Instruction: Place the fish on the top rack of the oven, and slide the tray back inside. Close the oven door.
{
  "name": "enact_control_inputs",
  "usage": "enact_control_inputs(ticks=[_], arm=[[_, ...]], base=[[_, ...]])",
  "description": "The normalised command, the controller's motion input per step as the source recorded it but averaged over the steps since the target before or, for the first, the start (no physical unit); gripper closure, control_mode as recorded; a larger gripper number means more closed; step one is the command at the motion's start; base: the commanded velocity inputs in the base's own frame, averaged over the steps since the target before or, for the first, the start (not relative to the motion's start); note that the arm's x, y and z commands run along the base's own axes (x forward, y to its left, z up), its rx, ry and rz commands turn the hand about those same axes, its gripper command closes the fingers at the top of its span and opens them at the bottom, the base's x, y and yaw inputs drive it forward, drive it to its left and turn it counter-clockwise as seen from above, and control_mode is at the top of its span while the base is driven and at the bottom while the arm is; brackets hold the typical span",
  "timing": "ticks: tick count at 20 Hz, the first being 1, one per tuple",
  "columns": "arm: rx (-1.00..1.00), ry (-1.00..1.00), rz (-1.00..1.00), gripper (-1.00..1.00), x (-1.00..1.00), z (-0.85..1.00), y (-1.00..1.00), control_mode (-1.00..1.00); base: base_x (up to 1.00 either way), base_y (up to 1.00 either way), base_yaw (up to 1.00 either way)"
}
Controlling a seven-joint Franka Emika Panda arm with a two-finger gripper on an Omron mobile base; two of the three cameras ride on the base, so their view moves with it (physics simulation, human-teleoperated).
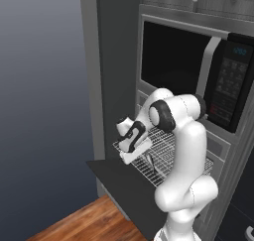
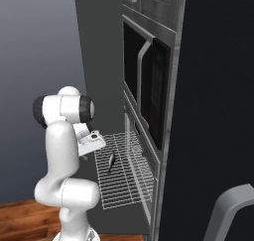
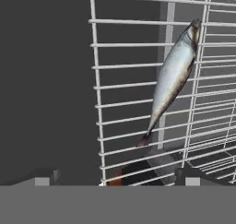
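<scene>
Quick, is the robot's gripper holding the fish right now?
Gripper: no, it is open and holds nothing. The fish lies free on the top rack.

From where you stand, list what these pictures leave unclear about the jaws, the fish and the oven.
- Gripper: in the hand view its tips show wide apart, so it is clearly open; in the left base view it is in sight above the rack.
- Fish: in the left base view the arm hides part of it.
- Oven cavity: in the right base view, seen edge-on, its inside is hidden.
- Oven door: its handle is out of sight.
</scene>
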Motion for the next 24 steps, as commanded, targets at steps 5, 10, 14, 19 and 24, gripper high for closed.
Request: enact_control_inputs(ticks=[5, 10, 14, 19, 24], arm=[[0.08, 0.0, 0.02, -1.0, -0.06, -0.18, 0.48, -1.0], [0.0, 0.0, 0.06, -1.0, 0.0, -0.68, 0.2, -1.0], [0.0, 0.0, 0.05, -1.0, 0.0, -0.61, 0.34, -1.0], [0.06, 0.0, 0.01, -1.0, 0.0, -0.05, 0.21, -1.0], [0.05, 0.02, 0.01, -1.0, 0.1, -0.32, 0.0, -1.0]], base=[[0.0, 0.0, 0.0], [0.0, 0.0, 0.0], [0.0, 0.0, 0.0], [0.0, 0.0, 0.0], [0.0, 0.0, 0.0]])
